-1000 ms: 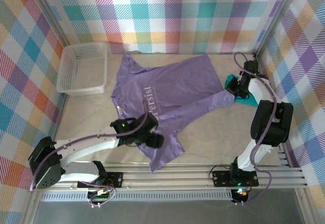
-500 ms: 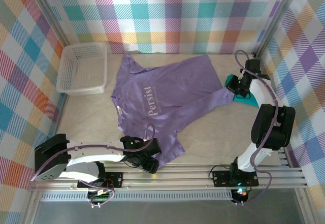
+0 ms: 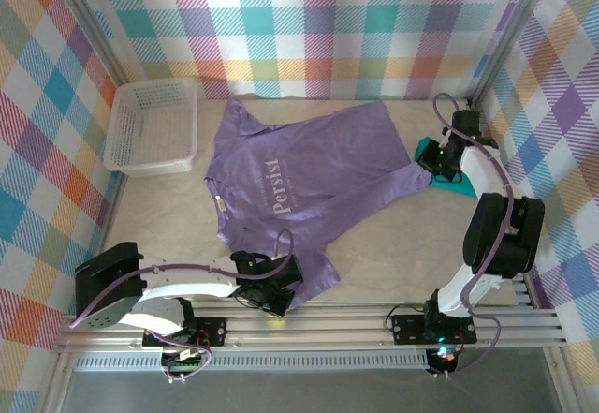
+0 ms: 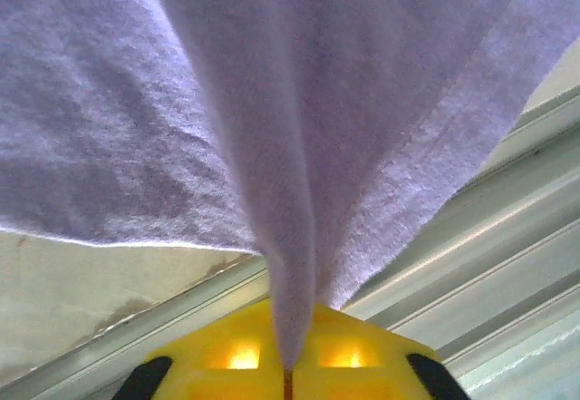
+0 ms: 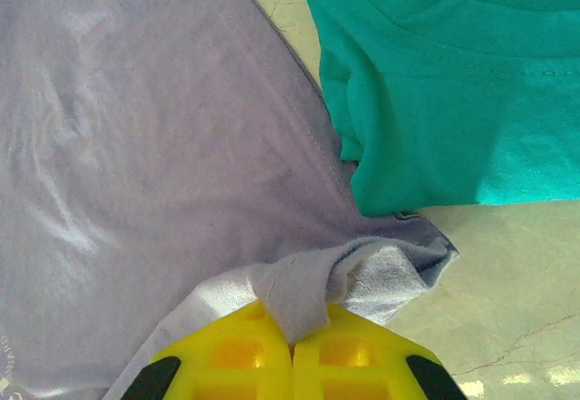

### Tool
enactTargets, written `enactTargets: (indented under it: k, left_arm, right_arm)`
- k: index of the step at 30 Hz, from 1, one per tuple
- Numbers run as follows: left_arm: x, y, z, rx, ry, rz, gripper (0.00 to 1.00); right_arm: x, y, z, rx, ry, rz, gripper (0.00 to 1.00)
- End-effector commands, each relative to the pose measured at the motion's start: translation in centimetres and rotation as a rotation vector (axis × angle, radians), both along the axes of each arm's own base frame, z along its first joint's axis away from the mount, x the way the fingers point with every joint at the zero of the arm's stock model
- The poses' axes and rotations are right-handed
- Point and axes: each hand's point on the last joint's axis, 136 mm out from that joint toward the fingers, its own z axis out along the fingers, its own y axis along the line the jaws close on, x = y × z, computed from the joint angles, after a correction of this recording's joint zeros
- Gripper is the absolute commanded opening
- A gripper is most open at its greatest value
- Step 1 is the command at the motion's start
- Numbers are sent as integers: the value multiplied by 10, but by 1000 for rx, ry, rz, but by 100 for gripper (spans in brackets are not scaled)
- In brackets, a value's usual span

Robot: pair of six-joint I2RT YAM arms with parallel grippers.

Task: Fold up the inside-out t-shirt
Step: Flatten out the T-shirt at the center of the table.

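Note:
The inside-out t-shirt (image 3: 299, 165), lavender with a pale print, lies spread across the middle of the table. My left gripper (image 3: 277, 301) is at the shirt's near corner by the front rail. In the left wrist view this gripper (image 4: 288, 368) is shut on a pinched fold of the t-shirt (image 4: 290, 146), and the cloth rises away from its yellow fingers (image 4: 353, 350). My right gripper (image 3: 430, 163) is at the shirt's right-hand corner. In the right wrist view it (image 5: 292, 341) is shut on a bunched hem of the t-shirt (image 5: 154, 128).
A teal t-shirt (image 3: 456, 184) lies at the right wall, touching the lavender corner (image 5: 453, 82). A white basket (image 3: 150, 125) stands at the back left. The aluminium rail (image 3: 374, 317) runs along the near edge, close under the left gripper (image 4: 471, 237).
My left arm has drawn back from the middle of the shirt to its near corner, and its gripper has shut on the cloth there. The right arm has barely moved.

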Motion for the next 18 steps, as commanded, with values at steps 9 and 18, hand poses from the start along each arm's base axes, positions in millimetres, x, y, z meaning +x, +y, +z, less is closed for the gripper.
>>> enactTargets:
  k: [9, 18]
  left_arm:
    - [165, 87, 226, -267, -731, 492, 0]
    - [171, 167, 471, -208, -1362, 593, 0]
  right_arm:
    - [-38, 38, 68, 153, -210, 66, 0]
    - [-92, 35, 246, -13, -639, 101, 0]
